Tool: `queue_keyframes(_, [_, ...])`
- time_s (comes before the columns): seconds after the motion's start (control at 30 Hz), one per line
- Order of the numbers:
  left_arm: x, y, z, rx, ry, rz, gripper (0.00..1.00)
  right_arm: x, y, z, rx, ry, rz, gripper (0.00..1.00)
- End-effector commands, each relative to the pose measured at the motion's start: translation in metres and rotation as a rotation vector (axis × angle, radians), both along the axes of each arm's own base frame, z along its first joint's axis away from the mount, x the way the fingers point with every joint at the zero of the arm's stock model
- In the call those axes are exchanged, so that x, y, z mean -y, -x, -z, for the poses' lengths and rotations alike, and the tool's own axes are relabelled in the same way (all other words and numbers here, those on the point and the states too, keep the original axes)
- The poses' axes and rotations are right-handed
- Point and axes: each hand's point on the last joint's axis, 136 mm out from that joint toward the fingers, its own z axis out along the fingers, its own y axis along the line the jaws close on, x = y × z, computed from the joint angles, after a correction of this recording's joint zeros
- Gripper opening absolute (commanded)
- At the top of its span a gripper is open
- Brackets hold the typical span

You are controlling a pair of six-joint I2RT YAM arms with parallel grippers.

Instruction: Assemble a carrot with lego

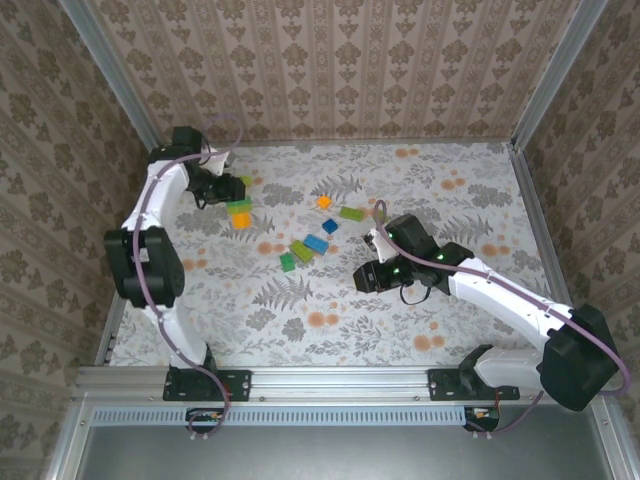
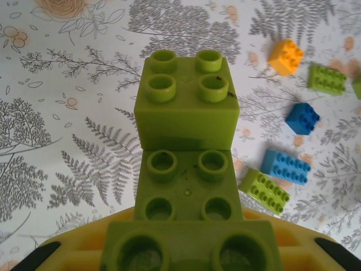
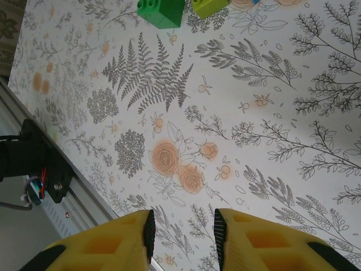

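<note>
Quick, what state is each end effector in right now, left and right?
Left end effector: closed, holding the carrot, green and orange bricks so far.
Right end effector: open, holding nothing.

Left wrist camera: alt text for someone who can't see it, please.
Lime-green bricks, the partly built carrot, held by the left end effector against a floral-print table. Right of it lie an orange brick, a dark blue brick, a light blue brick and lime bricks.
</note>
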Motion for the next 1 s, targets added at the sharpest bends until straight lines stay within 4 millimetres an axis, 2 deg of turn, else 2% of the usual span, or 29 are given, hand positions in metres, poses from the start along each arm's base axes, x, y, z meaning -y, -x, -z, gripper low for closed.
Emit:
queue_keyframes(0.0, [0.002, -0.004, 0.022, -0.084, 0.022, 0.037, 0.37, -0.004, 0.003, 0.002, -0.003, -0.018, -0.028, 0.36])
queue_keyframes(0.2, [0.002, -0.021, 0.05, -0.127, 0.026, 0.031, 0.37, -0.005, 0.002, 0.004, -0.007, -0.014, -0.029, 0.35])
queue_keyframes(0.4, [-0.007, -0.032, 0.066, -0.169, 0.024, 0.02, 0.37, -0.006, 0.003, 0.008, -0.017, -0.014, -0.032, 0.35])
queue_keyframes(0.67, [-0.018, -0.043, 0.077, -0.183, 0.058, -0.004, 0.42, -0.007, 0.001, 0.013, -0.027, -0.009, -0.032, 0.35])
queue_keyframes(0.97, [-0.017, -0.049, 0.085, -0.191, 0.089, -0.003, 0.44, -0.006, 0.0, 0.017, -0.032, 0.002, -0.028, 0.35])
